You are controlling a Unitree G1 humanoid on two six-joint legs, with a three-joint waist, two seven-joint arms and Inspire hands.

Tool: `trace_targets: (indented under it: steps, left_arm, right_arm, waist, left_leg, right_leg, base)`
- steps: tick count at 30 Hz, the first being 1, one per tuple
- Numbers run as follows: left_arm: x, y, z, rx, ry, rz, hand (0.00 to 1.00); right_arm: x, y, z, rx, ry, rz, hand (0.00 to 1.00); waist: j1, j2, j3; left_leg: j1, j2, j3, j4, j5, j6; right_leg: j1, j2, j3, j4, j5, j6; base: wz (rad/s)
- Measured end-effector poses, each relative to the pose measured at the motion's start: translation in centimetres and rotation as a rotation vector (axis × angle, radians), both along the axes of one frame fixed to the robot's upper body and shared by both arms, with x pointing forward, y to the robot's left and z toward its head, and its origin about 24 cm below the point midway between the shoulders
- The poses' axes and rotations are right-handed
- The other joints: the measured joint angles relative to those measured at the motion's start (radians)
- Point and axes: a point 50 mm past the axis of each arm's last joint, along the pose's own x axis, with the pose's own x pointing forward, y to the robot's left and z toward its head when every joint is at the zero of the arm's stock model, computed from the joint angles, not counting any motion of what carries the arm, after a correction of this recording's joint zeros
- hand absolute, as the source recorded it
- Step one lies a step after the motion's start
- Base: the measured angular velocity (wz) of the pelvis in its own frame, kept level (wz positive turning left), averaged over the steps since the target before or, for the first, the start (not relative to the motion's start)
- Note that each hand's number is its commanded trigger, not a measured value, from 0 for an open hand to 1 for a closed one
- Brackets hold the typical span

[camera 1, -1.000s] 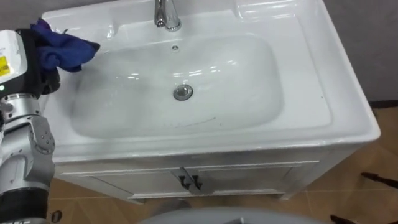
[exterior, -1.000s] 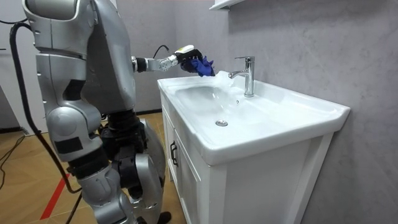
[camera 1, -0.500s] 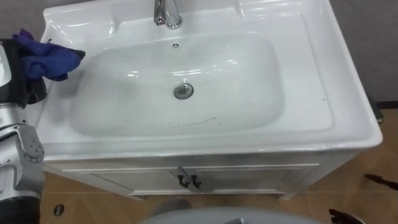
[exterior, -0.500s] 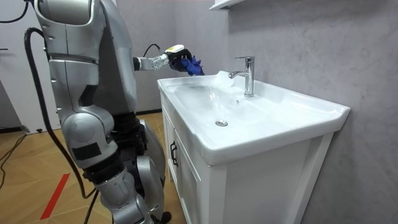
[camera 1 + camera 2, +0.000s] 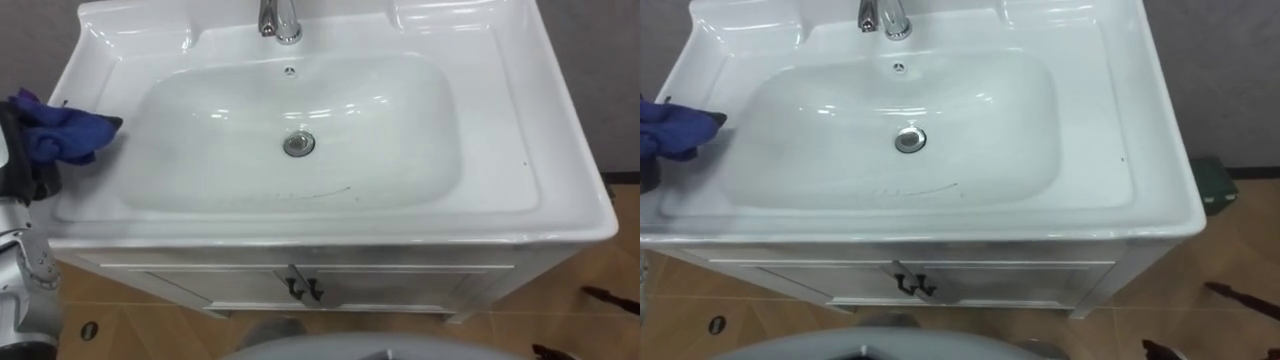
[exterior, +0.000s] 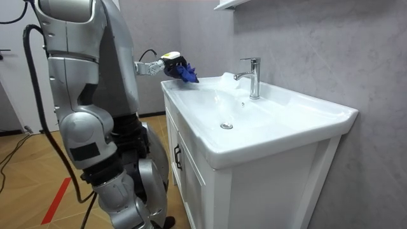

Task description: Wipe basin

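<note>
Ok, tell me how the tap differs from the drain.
The tap stands upright on the back ledge of the basin; the drain lies flat at the bowl's bottom. The tap is a tall spout, the drain a low round disc. Both are shiny metal.

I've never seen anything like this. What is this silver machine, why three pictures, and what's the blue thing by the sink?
It is a humanoid robot standing at a white basin on a cabinet. Two pictures come from cameras in its head, looking down into the basin; the third is from a camera in the room, seeing the robot sideways. The blue thing is a cloth, gripped in its left hand at the basin's left edge. On the basin are a tap and a drain. Its job is wiping the basin.
</note>
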Motion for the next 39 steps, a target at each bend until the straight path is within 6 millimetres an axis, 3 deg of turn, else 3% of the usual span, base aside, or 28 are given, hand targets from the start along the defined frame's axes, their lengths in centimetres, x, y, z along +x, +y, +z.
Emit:
trace_targets:
  steps: [13,14,16,29,34,39]
  left_arm:
    - [-0.3,0.25,-0.37,-0.001,0.018,0.025,1.0]
    - [-0.34,0.25,-0.39,-0.001,0.019,0.025,0.96]
    - [-0.34,0.24,-0.41,-0.001,0.021,0.025,0.0]
    - [-0.46,0.29,-0.53,-0.002,0.026,0.049,0.0]
    - [-0.46,0.21,-0.6,-0.004,0.025,0.049,0.0]
    - [-0.45,0.2,-0.61,-0.005,0.025,0.051,0.0]
  right_arm:
    - [-0.49,-0.06,0.01,-0.016,0.011,-0.005,0.0]
    - [-0.46,-0.06,0.01,-0.016,0.01,-0.006,0.0]
    - [-0.38,-0.06,0.01,-0.017,0.008,-0.011,0.0]
    - [-0.27,-0.05,-0.01,-0.021,-0.009,-0.073,0.0]
    - [-0.28,-0.1,0.01,-0.029,-0.012,-0.08,0.0]
    - [0.07,-0.12,0.02,-0.035,-0.02,-0.079,0.0]
  waist:
    - [0.002,-0.004,0.0032]
    - [0.001,-0.004,0.0029]
    - [0.0,-0.004,0.0028]
    - [-0.007,-0.012,0.0003]
    - [-0.007,-0.003,0.0004]
    - [-0.029,0.008,0.0021]
  left_leg:
    - [0.0,-0.001,-0.002,-0.002,0.0,0.0]
    - [0.0,-0.001,-0.002,-0.001,0.0,0.0]
    - [-0.002,-0.002,-0.002,-0.001,0.0,0.0]
    - [-0.012,-0.011,-0.024,-0.002,0.0,0.0]
    - [-0.012,-0.011,-0.024,-0.002,0.0,0.0]
    - [-0.012,-0.011,-0.025,-0.003,0.0,0.0]
  right_leg:
    - [0.002,0.0,-0.003,-0.002,0.0,0.0]
    - [0.002,0.0,-0.004,-0.004,0.0,0.0]
    - [0.002,0.0,-0.007,-0.006,0.0,0.0]
    - [0.008,0.0,-0.031,-0.019,0.0,0.001]
    - [0.009,0.0,-0.031,-0.021,0.0,0.001]
    - [0.008,0.0,-0.03,-0.022,0.0,0.001]
  base:
    - [0.0]
    - [0.0]
    - [0.0]
    - [0.05]
    - [0.0]
    - [0.0]
